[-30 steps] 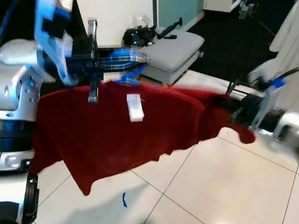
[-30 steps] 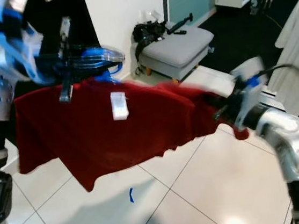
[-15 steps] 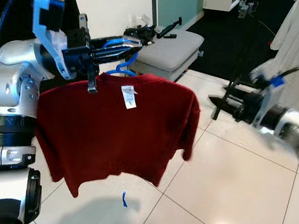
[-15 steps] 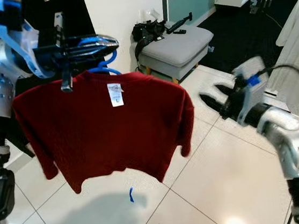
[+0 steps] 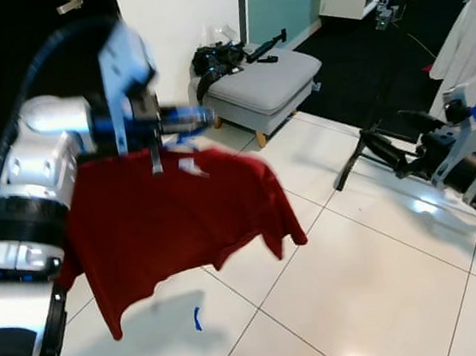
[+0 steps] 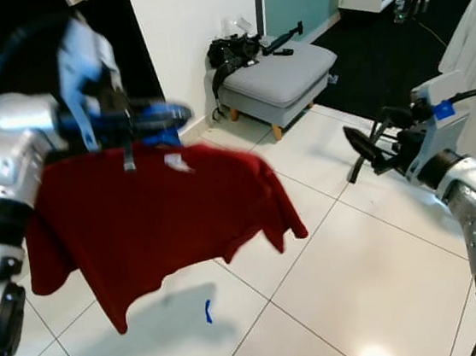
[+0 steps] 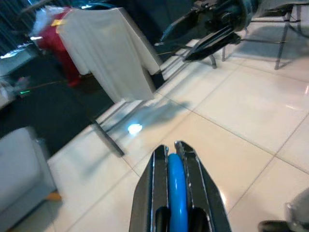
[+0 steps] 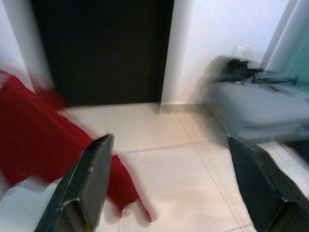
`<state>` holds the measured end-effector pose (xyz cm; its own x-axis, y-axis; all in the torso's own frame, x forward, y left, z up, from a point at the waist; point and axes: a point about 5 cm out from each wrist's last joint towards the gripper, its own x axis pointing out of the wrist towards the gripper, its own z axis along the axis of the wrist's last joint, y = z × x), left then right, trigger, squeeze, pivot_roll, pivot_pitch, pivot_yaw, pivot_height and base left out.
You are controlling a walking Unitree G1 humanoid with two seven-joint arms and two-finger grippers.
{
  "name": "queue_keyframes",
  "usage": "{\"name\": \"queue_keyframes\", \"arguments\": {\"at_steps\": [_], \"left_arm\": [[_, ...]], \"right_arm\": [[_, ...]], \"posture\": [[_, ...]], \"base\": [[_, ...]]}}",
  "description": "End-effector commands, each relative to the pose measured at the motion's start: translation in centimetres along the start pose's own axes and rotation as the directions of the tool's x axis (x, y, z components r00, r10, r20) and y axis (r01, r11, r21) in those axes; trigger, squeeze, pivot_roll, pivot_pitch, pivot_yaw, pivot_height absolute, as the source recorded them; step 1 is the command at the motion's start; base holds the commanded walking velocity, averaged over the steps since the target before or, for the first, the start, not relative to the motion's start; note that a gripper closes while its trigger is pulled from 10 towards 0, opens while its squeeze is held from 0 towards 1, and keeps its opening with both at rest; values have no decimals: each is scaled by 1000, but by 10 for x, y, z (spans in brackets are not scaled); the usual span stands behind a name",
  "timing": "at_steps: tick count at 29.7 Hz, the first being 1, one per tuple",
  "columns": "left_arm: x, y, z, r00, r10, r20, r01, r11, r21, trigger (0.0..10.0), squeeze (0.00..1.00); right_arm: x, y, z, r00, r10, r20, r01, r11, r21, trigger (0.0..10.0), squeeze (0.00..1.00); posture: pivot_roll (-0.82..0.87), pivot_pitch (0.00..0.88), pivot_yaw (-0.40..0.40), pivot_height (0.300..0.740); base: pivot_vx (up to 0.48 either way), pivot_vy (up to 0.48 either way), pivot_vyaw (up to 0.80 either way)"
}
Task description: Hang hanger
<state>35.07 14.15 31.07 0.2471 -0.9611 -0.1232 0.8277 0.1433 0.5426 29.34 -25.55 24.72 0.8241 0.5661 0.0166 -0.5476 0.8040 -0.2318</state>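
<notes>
Blue plastic hanger (image 5: 182, 121) pinched in the left gripper (image 7: 176, 151), red shirt (image 5: 169, 212) draped below it.

Red cloth hangs from the hanger, which sits clamped between the left gripper's fingers (image 7: 195, 169); in the left wrist view the blue bar runs straight along the fingers' own line, pressed tight between them. Taking the grey ottoman (image 5: 263, 83) as the mark, the hanger is held up on the near side of it, toward the dark doorway, with the shirt swinging above the white tiled floor (image 5: 353, 285). The right gripper (image 5: 396, 147) is on the ottoman's other side, well apart from the shirt, fingers spread wide and empty. A clothes rack with a white garment (image 7: 108, 50) lies ahead of the left fingers, beyond the right gripper; the left arm likely has to carry the hanger that way.
</notes>
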Motion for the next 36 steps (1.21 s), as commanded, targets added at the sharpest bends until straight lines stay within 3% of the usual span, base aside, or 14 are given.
{"name": "queue_keyframes", "arguments": {"at_steps": [1,2,4,7,12,15,21,28,29,36], "left_arm": [[15,-12,10,991,-136,21,134,990,47,10000,0],[21,-18,10,982,-188,30,186,981,50,10000,0],[24,-21,11,977,-211,35,209,977,51,10000,0],[35,-29,16,955,-285,86,282,958,49,10000,0],[42,-32,23,939,-312,143,308,950,50,10000,0],[52,-36,29,928,-311,204,308,950,44,10000,0],[52,-35,33,929,-280,243,281,959,30,10000,0],[50,-35,39,920,-281,273,285,958,27,10000,0],[50,-36,41,918,-283,278,287,958,27,10000,0],[49,-37,46,914,-280,294,284,958,32,10000,0]], "right_arm": [[0,25,16,955,295,-1,-295,955,-3,10000,0],[-3,29,23,922,387,-12,-387,922,-2,10000,0],[-4,29,27,910,415,-15,-415,910,-2,10000,0],[-3,32,32,849,520,-90,-524,851,-28,10000,0],[6,38,31,819,560,-122,-568,822,-39,10000,0],[22,54,22,789,598,-141,-609,791,-51,10000,0],[30,72,10,754,633,-173,-648,761,-40,10000,0],[36,77,1,757,618,-213,-641,765,-60,10000,0],[38,79,0,756,617,-218,-642,764,-67,0,0],[38,81,0,761,609,-224,-636,769,-71,0,0]], "posture": [[-59,109,33,740],[-59,109,33,740],[-59,109,33,740],[-69,104,34,740],[-74,102,35,740],[-68,100,33,740],[-64,98,33,740],[-67,99,32,740],[-67,101,31,740],[-68,103,31,740]], "base": [[0,0,0],[0,0,0],[0,0,0],[0,0,0],[0,0,0],[0,0,0],[0,0,0],[0,0,0],[0,0,0],[0,0,0]]}}
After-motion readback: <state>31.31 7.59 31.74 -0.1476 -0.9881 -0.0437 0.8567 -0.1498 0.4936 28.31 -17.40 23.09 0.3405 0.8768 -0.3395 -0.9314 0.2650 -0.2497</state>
